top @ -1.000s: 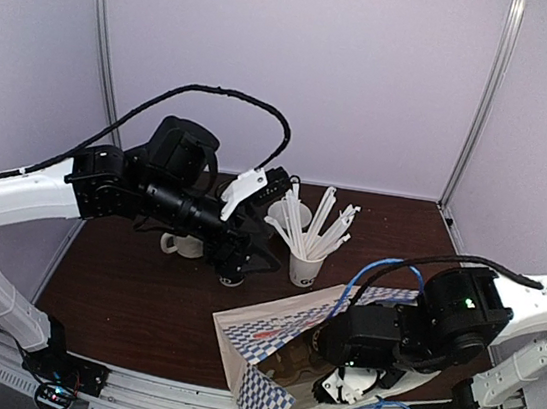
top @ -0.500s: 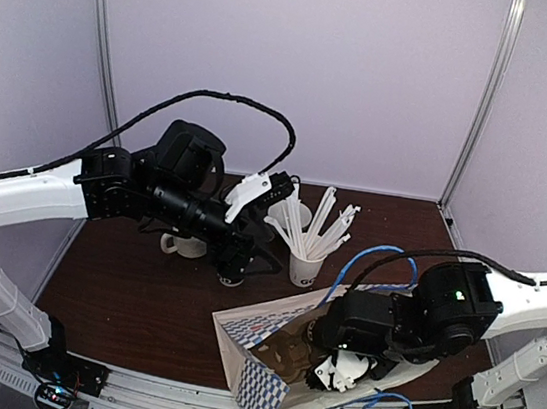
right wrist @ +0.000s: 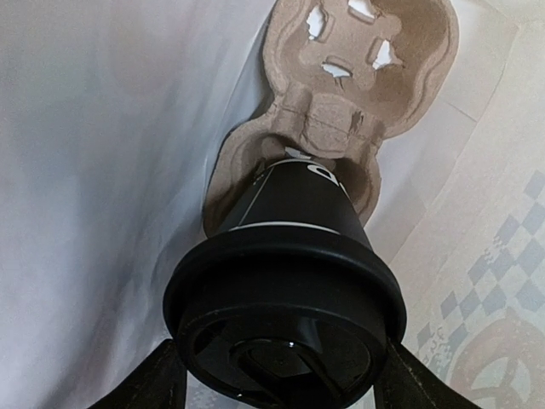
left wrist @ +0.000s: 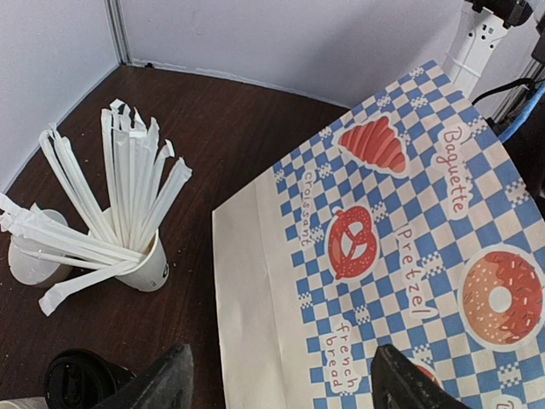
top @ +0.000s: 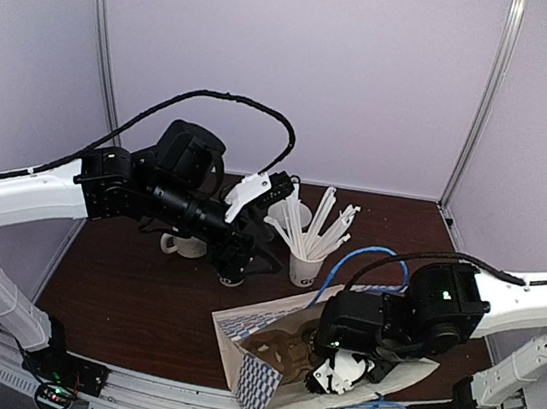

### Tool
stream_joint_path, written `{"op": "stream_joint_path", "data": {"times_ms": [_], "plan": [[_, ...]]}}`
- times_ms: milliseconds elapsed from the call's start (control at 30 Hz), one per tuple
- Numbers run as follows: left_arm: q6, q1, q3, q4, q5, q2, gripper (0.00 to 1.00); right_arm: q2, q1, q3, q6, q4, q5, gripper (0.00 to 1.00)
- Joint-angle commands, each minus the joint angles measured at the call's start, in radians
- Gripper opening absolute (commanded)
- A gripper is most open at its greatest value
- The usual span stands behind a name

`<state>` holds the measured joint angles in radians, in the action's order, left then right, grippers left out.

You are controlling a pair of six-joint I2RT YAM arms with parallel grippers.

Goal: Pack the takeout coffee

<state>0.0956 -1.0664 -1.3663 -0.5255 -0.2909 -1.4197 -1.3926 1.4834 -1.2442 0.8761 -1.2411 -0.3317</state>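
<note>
Right gripper [right wrist: 281, 385] has dropped deeper into the bag [top: 267, 330], clamped on a cup [right wrist: 294, 200] whose base meets the near pocket of the tray [right wrist: 366, 51]. Left gripper [left wrist: 285, 379] is open and empty, with the second cup [left wrist: 81, 379] on the table [left wrist: 221, 128]. You're roughly half done.

cup [right wrist: 298, 213] deeper in bag [right wrist: 85, 170], right gripper [right wrist: 277, 383] lower

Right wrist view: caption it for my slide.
Lidded black coffee cup held between the fingers, its base in a pulp cup carrier inside the paper bag.
</note>
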Motion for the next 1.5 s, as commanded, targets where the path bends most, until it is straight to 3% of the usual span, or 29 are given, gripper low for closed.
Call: {"op": "stream_joint_path", "data": {"times_ms": [0, 300, 667, 933, 1100, 1467], "plan": [[-0.019, 0.008, 0.008, 0.016, 0.007, 0.007, 0.75, -0.032, -0.050, -0.019, 0.000, 0.004, 0.007, 0.43], [-0.022, 0.011, 0.020, 0.018, 0.009, 0.010, 0.75, -0.080, -0.136, -0.057, 0.007, -0.006, 0.079, 0.42], [0.049, 0.103, 0.017, -0.005, 0.095, 0.057, 0.75, -0.231, -0.296, -0.256, -0.017, -0.181, 0.391, 0.42], [0.052, 0.154, 0.015, -0.036, 0.140, 0.111, 0.76, -0.307, -0.406, -0.320, -0.047, -0.206, 0.516, 0.42], [0.059, 0.154, -0.004, -0.048, 0.146, 0.103, 0.76, -0.313, -0.465, -0.278, -0.029, -0.154, 0.541, 0.41], [0.035, 0.154, -0.111, -0.140, 0.139, 0.092, 0.76, -0.332, -0.466, -0.136, -0.049, -0.025, 0.467, 0.38]]}}
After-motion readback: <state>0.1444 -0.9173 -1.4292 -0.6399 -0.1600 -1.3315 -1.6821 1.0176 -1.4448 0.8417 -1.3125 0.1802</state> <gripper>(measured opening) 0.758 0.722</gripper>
